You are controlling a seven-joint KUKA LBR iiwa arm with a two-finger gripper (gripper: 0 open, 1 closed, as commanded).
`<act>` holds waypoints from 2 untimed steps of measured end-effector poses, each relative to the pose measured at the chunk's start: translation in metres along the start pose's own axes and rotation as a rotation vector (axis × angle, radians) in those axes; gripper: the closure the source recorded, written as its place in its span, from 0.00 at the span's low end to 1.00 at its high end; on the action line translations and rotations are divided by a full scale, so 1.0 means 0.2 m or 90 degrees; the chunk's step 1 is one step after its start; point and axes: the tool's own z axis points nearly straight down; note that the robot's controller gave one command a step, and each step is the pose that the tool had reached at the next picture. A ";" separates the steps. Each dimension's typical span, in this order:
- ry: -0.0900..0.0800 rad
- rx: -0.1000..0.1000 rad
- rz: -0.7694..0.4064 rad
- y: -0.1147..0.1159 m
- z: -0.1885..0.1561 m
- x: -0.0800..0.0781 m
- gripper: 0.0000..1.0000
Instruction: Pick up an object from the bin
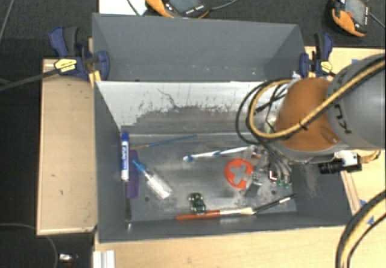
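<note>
Though half buried under the wrist's cables and orange cover, can just about place the gripper (pixel 264 177) low in the right end of the bin (pixel 181 49), just right of an orange ring-shaped thing (pixel 237 172) lying on the floor. Can't tell if wide or narrow, or holding anything. Guessing the ring as the pick, purely from closeness. Further out: white-and-blue toothbrush (pixel 211 154) just behind the ring, orange-handled brush (pixel 211 215) along the front wall, small green bit (pixel 196 202) near it. Way over left, blue marker (pixel 125 155) and clear tube (pixel 154 183), probably slid toward that wall. No idea about the thin dark stick (pixel 274 203) poking out beneath the wrist.
</note>
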 end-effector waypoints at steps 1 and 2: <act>0.002 -0.001 -0.174 0.01 0.19 -0.22 0.00; -0.004 -0.001 -0.123 -0.06 0.21 -0.21 0.00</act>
